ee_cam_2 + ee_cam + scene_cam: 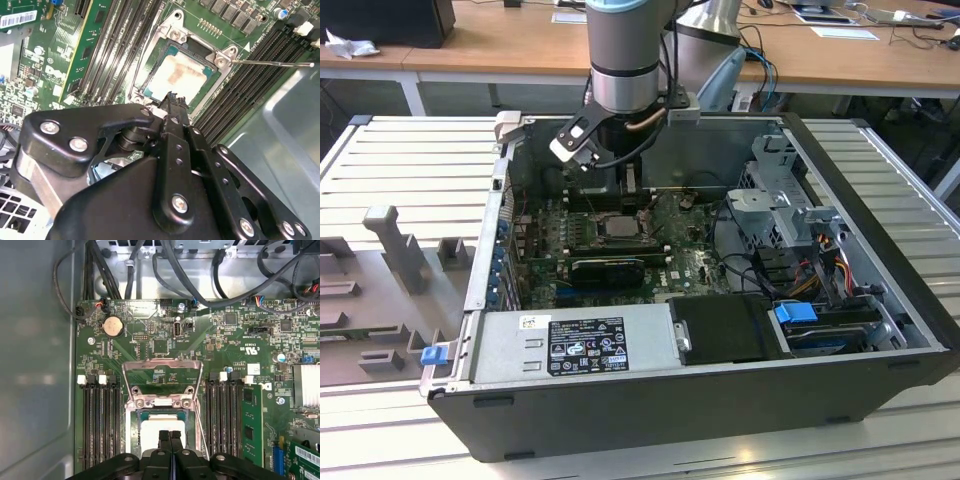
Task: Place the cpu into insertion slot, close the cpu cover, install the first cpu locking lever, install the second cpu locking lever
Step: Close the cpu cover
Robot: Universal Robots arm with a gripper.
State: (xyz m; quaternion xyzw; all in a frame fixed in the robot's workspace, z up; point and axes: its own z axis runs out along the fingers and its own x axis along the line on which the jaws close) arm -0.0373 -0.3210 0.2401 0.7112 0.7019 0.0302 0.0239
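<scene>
The gripper (170, 435), fingers pressed together and empty, hangs over the cpu (150, 426) seated in the insertion slot (161, 402), the raised cpu cover (162, 363) just beyond.

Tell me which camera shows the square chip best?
The second wrist view: the cpu lies close up in the insertion slot, most of its pale top visible. In the first wrist view the gripper covers part of it; the exterior view shows it far off.

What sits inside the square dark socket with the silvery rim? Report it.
A flat pale silver-beige chip lies in the socket. The black gripper hides one edge; nothing beneath the chip shows.
</scene>
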